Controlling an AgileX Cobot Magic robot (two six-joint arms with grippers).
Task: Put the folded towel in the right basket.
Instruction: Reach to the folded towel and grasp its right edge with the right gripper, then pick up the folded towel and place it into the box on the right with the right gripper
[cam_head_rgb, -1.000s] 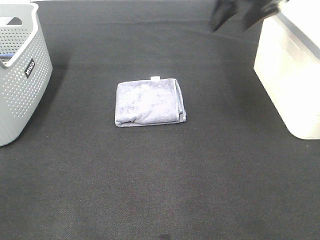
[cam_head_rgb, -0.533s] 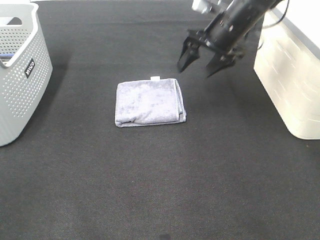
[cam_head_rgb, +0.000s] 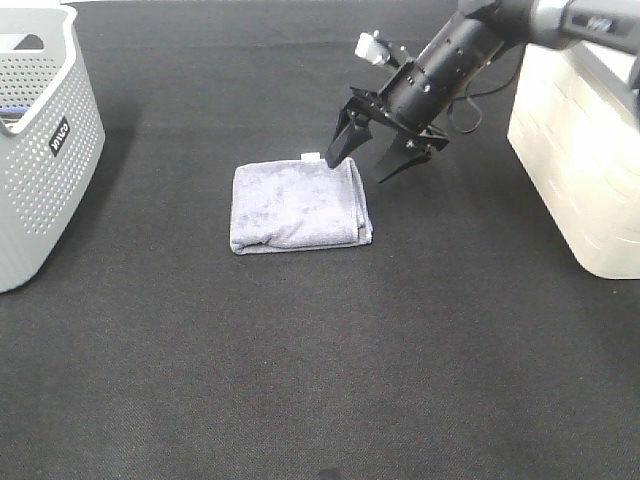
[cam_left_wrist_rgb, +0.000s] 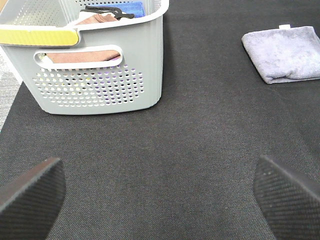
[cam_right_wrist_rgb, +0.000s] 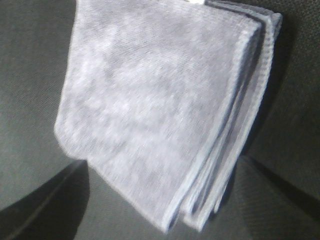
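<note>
The folded lavender towel (cam_head_rgb: 298, 205) lies flat on the black mat, mid-table. My right gripper (cam_head_rgb: 360, 168) is open and empty, just above the towel's far right corner, one finger on each side of that edge. The right wrist view shows the towel (cam_right_wrist_rgb: 160, 110) close up, with its layered edge between the blurred dark fingers (cam_right_wrist_rgb: 45, 210). The right basket (cam_head_rgb: 580, 150) is the white bin at the right edge. My left gripper (cam_left_wrist_rgb: 160, 205) is open and empty, well away from the towel (cam_left_wrist_rgb: 285, 52), and it does not show in the exterior view.
A grey perforated basket (cam_head_rgb: 40, 150) stands at the left edge. In the left wrist view this basket (cam_left_wrist_rgb: 100, 75) holds folded cloths and a blue item. Black mat (cam_head_rgb: 320, 380) covers the table.
My right arm has come from the upper right corner by the white basket, down and to the left, to the towel's far right corner, with its jaws open. The towel has not moved.
</note>
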